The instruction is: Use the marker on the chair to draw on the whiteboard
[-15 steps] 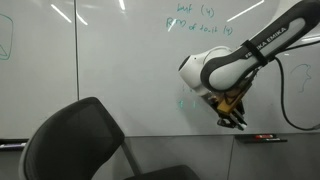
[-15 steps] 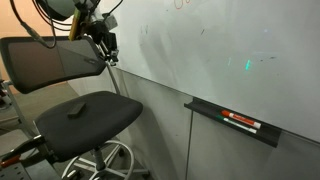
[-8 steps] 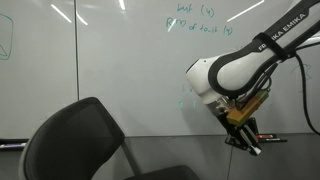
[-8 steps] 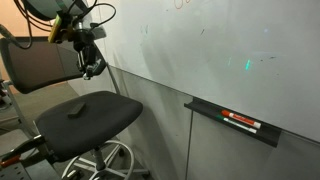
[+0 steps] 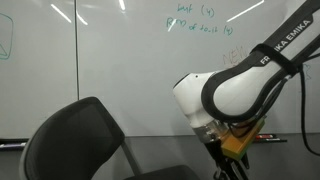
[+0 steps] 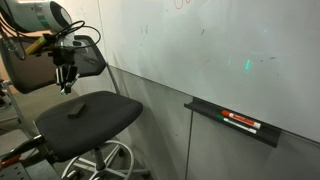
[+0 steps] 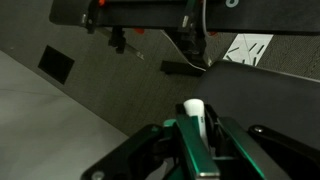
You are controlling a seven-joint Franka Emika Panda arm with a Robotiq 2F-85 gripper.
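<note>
My gripper [image 6: 66, 79] hangs above the seat of the dark office chair [image 6: 95, 122], in front of its backrest [image 6: 40, 65]. In the wrist view the gripper [image 7: 200, 120] is shut on a marker [image 7: 193, 108], whose white end sticks out between the green-lit fingers [image 7: 187, 145]. In an exterior view the gripper [image 5: 228, 162] sits low, right of the chair backrest [image 5: 75, 140], partly cut off by the frame edge. The whiteboard [image 5: 120, 60] with teal handwriting [image 5: 198, 28] fills the wall behind and also shows in an exterior view [image 6: 210, 50]. A small dark shape [image 6: 75, 113] lies on the seat.
A black tray [image 6: 236, 124] under the whiteboard holds a red marker and a green one. A black bar [image 7: 140, 10] crosses the top of the wrist view. The chair's chrome base [image 6: 108, 160] stands on the floor. A narrower panel with a teal outline [image 5: 6, 38] is at the far edge.
The arm has swung away from the whiteboard and down, carrying the marker from beside the board to just above the chair seat.
</note>
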